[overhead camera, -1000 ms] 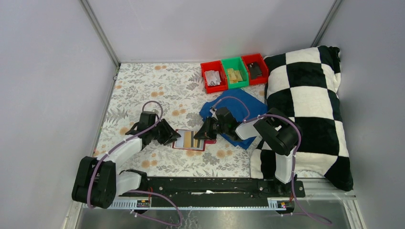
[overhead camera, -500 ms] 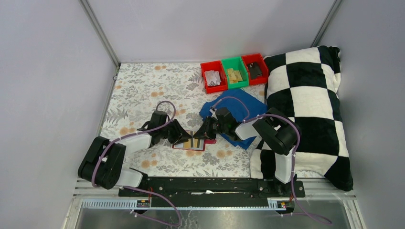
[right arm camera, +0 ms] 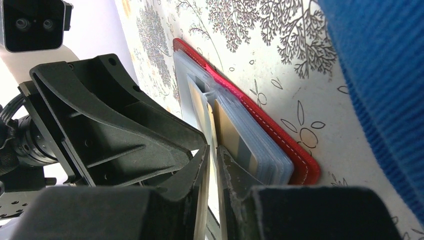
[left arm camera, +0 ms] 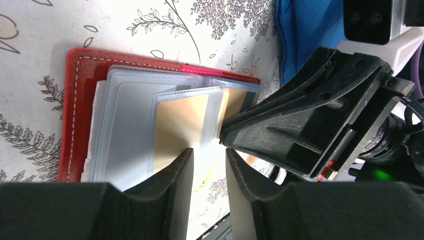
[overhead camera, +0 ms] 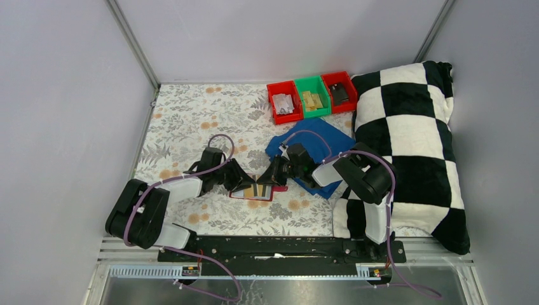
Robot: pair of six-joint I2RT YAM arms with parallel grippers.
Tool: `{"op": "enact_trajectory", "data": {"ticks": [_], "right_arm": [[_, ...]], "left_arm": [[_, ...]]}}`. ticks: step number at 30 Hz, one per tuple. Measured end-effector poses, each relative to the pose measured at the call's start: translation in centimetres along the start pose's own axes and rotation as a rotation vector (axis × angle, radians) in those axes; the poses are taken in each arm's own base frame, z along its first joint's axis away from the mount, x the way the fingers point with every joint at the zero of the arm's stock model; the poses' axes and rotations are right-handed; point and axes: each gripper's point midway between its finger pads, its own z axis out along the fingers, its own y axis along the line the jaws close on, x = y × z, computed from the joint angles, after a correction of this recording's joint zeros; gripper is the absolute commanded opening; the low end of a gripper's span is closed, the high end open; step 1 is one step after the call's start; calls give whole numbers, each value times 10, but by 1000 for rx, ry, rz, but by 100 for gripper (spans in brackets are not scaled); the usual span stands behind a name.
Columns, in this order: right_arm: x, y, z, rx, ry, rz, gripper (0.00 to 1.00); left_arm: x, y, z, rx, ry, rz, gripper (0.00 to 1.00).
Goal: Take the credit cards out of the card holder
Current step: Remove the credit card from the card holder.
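The red card holder lies open on the floral cloth between my two grippers. In the left wrist view the card holder shows clear sleeves and a tan-yellow card inside one. My left gripper hovers over that sleeve's right edge, jaws a narrow gap apart, gripping nothing. My right gripper is almost closed on a thin clear sleeve standing up from the card holder, next to a tan card with a grey stripe. I can pick out the pale and dark grey cards.
A blue cloth lies under the right arm. A black-and-white checked pillow fills the right side. Two red bins and a green bin stand at the back. Walls close in all round.
My left gripper moved right from beside the card holder onto its left half a second ago and has held there since. The right gripper has stayed put.
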Motion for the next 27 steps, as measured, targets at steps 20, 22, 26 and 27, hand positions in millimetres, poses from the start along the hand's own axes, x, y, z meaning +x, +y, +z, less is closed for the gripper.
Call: {"op": "enact_trajectory", "data": {"ticks": [20,22,26,27], "right_arm": [[-7,-2,-7,65,-29,-84,26],[-7,-2,-7,64,-28,-85,26],[-7,-1,-6,61,-28,-85,26],[-6,-1,-6,59,-26,-85,26]], "left_arm": [[-10,5,-12,-64,-76,53,34],[-10,13,-13,-99,-81,50,33],[-10,15,-12,-108,-82,52,32],[-10,16,-11,-108,-80,52,32]]}}
